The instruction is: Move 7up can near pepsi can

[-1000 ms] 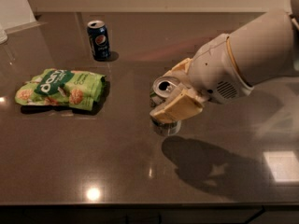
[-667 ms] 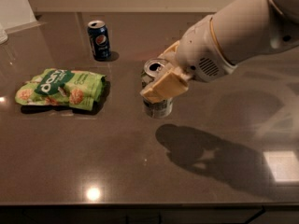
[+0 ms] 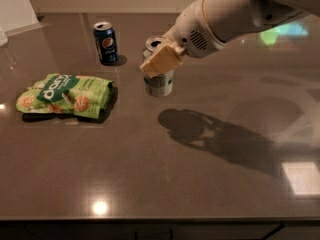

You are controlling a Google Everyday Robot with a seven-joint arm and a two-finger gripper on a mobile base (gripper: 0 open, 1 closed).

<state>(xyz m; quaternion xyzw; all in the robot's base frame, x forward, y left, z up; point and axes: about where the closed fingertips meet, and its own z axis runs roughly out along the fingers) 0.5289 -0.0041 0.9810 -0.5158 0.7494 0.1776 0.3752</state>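
The 7up can [image 3: 159, 84] is a silvery-white can with green markings, upright near the middle of the dark table. My gripper [image 3: 161, 59] is shut on the 7up can, its tan fingers [image 3: 161, 61] covering the can's upper part. The white arm reaches in from the upper right. The pepsi can [image 3: 105, 42] is dark blue with a silver top and stands upright at the back left, about one can's width to the left of the 7up can and farther back.
A green snack bag [image 3: 65, 95] lies flat at the left, in front of the pepsi can. The dark table [image 3: 150, 174] stretches toward the front edge. The arm's shadow falls right of the 7up can. A pale object sits at the far left edge.
The gripper has carried the 7up can leftward and toward the back, closer to the pepsi can. The arm has swung with it. The pepsi can and the snack bag have stayed put.
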